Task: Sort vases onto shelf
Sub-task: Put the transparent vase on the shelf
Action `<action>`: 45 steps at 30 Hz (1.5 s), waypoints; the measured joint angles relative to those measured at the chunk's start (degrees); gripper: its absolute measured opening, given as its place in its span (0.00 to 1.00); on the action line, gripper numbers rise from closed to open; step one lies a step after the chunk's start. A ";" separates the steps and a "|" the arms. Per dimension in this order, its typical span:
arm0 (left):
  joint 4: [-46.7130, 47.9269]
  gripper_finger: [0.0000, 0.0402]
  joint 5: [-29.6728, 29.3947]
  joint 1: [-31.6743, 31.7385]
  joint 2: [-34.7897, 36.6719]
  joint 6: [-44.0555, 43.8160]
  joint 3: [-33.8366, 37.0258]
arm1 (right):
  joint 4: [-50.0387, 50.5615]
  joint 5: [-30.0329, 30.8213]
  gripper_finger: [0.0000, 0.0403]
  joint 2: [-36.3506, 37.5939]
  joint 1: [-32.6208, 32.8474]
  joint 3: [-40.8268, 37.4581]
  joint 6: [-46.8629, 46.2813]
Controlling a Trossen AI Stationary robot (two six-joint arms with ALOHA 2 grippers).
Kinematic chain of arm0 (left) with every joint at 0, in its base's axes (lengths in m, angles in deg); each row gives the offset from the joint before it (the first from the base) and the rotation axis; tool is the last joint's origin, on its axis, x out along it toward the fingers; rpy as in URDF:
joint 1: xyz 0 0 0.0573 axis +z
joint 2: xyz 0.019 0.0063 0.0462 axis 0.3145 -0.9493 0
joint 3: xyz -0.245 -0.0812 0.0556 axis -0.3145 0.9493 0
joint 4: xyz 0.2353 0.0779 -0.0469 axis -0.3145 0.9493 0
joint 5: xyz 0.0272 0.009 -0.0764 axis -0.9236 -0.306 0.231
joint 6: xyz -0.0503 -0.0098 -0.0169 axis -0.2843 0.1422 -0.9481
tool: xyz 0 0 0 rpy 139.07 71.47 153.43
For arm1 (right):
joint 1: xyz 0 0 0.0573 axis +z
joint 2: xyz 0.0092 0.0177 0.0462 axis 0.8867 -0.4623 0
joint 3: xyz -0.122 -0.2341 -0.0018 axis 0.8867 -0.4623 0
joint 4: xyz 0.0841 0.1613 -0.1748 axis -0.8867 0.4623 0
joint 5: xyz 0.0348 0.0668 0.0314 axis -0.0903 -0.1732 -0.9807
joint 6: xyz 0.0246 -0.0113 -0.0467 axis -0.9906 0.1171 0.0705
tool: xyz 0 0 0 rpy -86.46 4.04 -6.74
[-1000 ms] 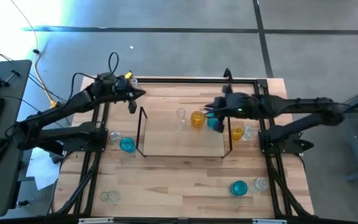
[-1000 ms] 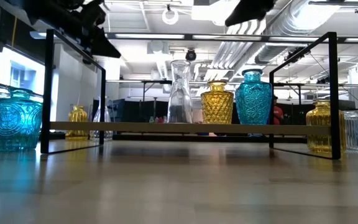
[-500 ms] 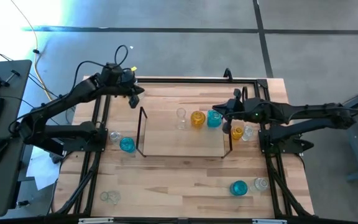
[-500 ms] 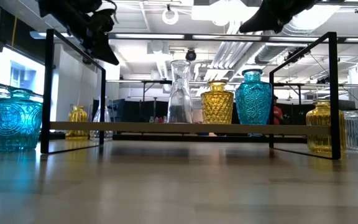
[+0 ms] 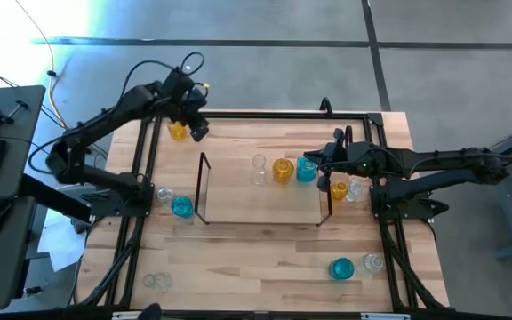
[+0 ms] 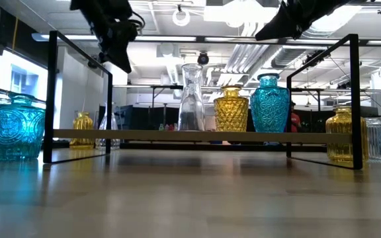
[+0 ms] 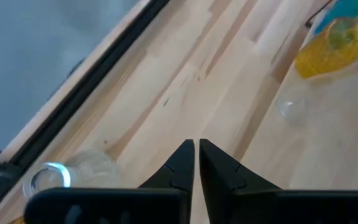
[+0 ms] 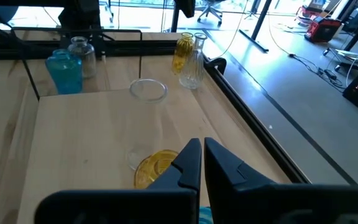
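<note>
Amber vase [image 5: 178,132] just beside left claw [image 5: 197,133] — apart.

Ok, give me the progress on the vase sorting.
Done: a clear vase, a yellow vase and a blue vase stand on the shelf. In hand: nothing; left gripper and right gripper are empty. Left: a blue vase and others off the shelf.

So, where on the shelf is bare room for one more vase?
The low wire-framed shelf is bare from its left frame to the clear glass vase. Crowded: the back right, with amber-yellow vase and turquoise vase.
</note>
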 joint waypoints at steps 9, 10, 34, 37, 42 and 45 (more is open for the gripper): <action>8.04 0.24 -3.73 0.17 -8.59 5.58 -7.49 | -0.02 -0.02 0.00 0.00 0.00 0.00 1.53; 8.04 0.27 -4.11 0.15 -9.02 5.65 -7.70 | -0.02 0.00 0.00 0.00 0.00 0.00 1.58; 11.09 0.38 -23.36 1.92 -15.71 10.64 -7.53 | -0.17 -0.13 0.00 -0.55 0.00 0.00 3.02; 11.28 0.38 -25.45 1.90 -16.36 10.61 -7.53 | -0.16 -0.13 0.00 -0.55 0.00 0.00 3.02; 12.41 0.38 -25.79 2.50 -17.55 10.56 -7.53 | -0.09 -0.13 0.00 -0.55 0.00 0.00 3.02; 12.51 0.38 -25.59 3.17 -18.53 10.13 -7.53 | -0.07 -0.11 0.00 -0.55 0.00 0.00 3.02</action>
